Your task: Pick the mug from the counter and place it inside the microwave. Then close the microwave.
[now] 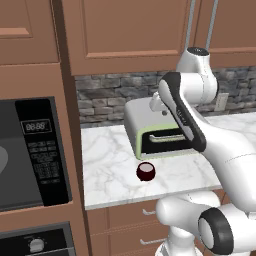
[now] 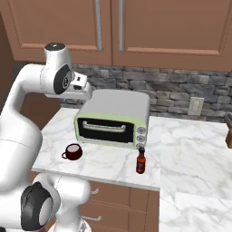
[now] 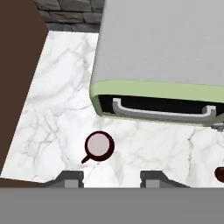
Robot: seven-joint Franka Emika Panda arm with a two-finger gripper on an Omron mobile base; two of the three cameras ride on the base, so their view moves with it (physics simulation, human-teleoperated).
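The gripper [image 3: 111, 178], jaws parted and holding nothing, hangs high above the counter [image 3: 57, 109], with the mug [image 3: 99, 146] standing upright well below and between its fingertips, just in front of the toaster oven [image 3: 162, 52].

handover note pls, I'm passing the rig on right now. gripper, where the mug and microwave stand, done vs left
Gripper: jaws apart, holding nothing, high above the counter, looking down on the mug.
Mug: upright on the counter, in front of the toaster oven, near its left corner, apart from it; handle points toward the counter's front edge.
Microwave: built in to the left of the counter; door looks open, cavity showing.
Sauce bottle: stands right of the mug, clear of it.
Done: nothing placed yet.
Left: descend, grasp mug, carry into microwave, close door.
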